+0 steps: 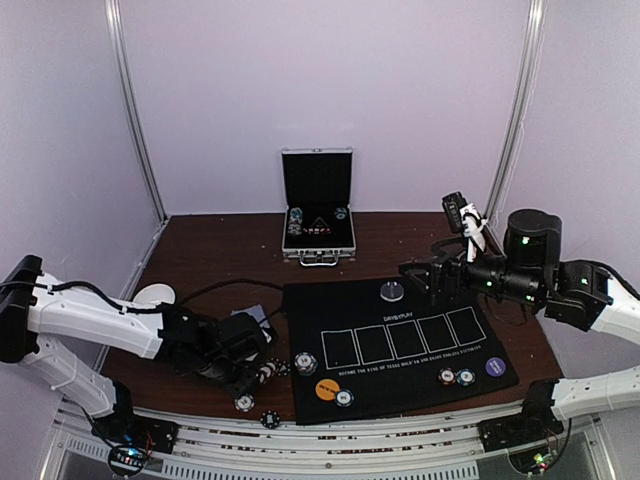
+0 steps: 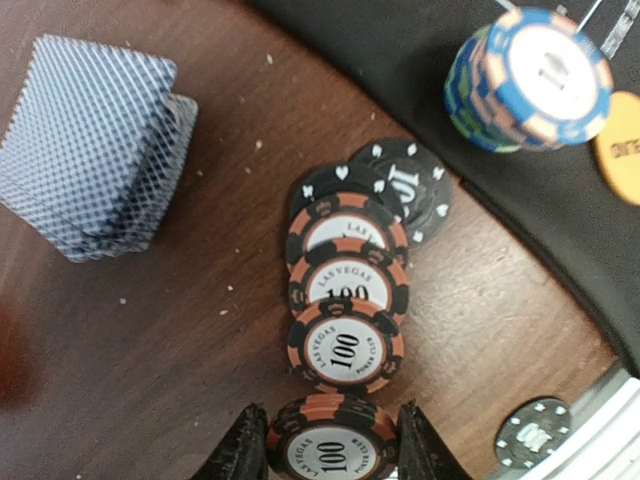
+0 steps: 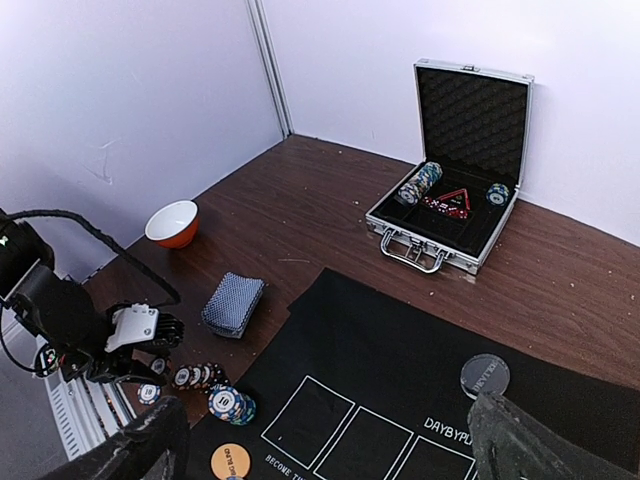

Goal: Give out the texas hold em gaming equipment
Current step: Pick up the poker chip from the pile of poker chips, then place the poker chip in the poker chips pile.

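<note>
Only the left wrist view shows the left gripper grasping a chip; the right gripper stands wide, empty.

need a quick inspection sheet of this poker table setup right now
surface: brown table, black felt mat on it
job's things: card deck and fanned orange-black chips off the mat; orange disc, purple disc, silver disc on it
clutter: open silver case, red-white bowl
grippers: left gripper shut on an orange-black chip; right gripper open, empty
cables: black cable by the left arm
surroundings: pale walls, metal posts
</note>
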Controlling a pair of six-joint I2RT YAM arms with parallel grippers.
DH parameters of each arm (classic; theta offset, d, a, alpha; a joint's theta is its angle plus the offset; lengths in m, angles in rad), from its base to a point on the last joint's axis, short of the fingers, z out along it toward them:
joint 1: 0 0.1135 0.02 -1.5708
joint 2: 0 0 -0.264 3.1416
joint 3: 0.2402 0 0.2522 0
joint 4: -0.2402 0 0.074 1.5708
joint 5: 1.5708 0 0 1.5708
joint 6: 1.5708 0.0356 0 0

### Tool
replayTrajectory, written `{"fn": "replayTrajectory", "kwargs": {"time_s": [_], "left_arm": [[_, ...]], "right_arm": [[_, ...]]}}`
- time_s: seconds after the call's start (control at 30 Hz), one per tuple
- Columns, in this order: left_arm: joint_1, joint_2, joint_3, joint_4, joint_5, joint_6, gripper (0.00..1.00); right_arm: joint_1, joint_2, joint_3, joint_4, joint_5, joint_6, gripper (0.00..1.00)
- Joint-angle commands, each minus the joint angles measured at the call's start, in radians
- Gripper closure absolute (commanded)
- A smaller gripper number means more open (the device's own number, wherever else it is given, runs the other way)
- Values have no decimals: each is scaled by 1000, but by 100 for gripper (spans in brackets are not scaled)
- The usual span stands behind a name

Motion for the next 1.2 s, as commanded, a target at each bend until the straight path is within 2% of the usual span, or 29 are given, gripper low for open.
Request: {"fn": "replayTrajectory", "kwargs": {"time_s": [0.0,0.17,0.33,0.43,0.6,0.9,1.1,1.17], "left_arm": [[-1,-41,101,-123,-19,-14,100],[-2,-10,247,-235,-17,12,100],[-1,-9,302,-235,4,27,100],[3,-10,251,-156,17,47,100],[74,-2,103,2,55,60,100],[76,117,47,110,79,96,100],[77,139,46,139,95,110,100],[77,142,47,139,107,110,95]], "right_arm": [[-3,3,27,-28,16,22,0],[-7,52,71,-152,132,81,0],[-11,91,102,-226,119,111,0],[-11,72,86,-201,114,112,0],[-12,55,68,-169,100,113,0],[-11,56,68,-188,80,124,0],[-11,47,63,-178,74,120,0],[-11,48,61,-178,67,120,0]]}}
